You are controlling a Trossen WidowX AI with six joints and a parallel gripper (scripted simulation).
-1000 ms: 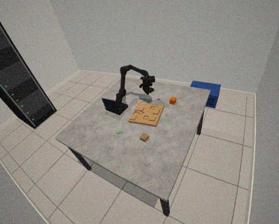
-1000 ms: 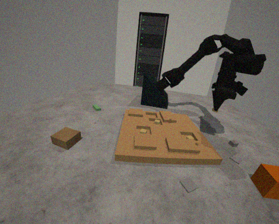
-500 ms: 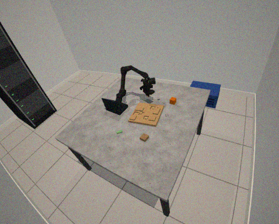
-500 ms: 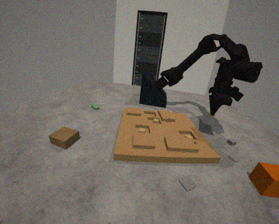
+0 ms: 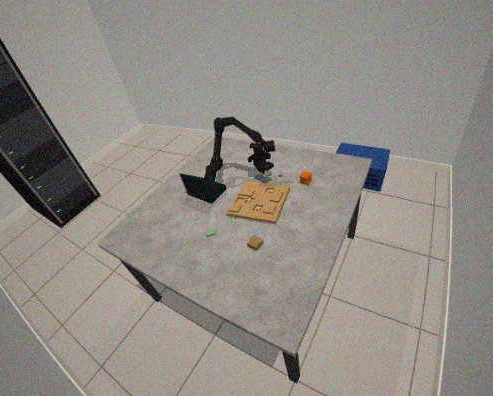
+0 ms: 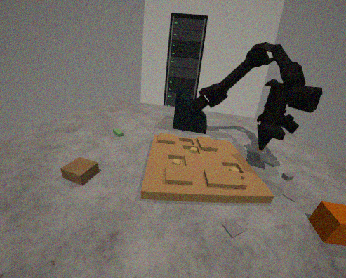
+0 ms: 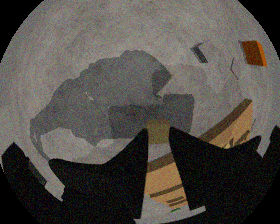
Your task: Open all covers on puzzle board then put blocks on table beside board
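The wooden puzzle board lies flat on the table. Its raised covers, including a near left cover, a near right cover, a far left cover and a far right cover, stand beside open wells. Pale blocks show in three wells: a left block, a middle block and a right block. A far recess looks empty. My gripper is shut on an olive-yellow block, held above the table beyond the board's edge.
An orange cube and a small grey piece lie on the gripper's side of the board. A brown block and a green piece lie on the other side.
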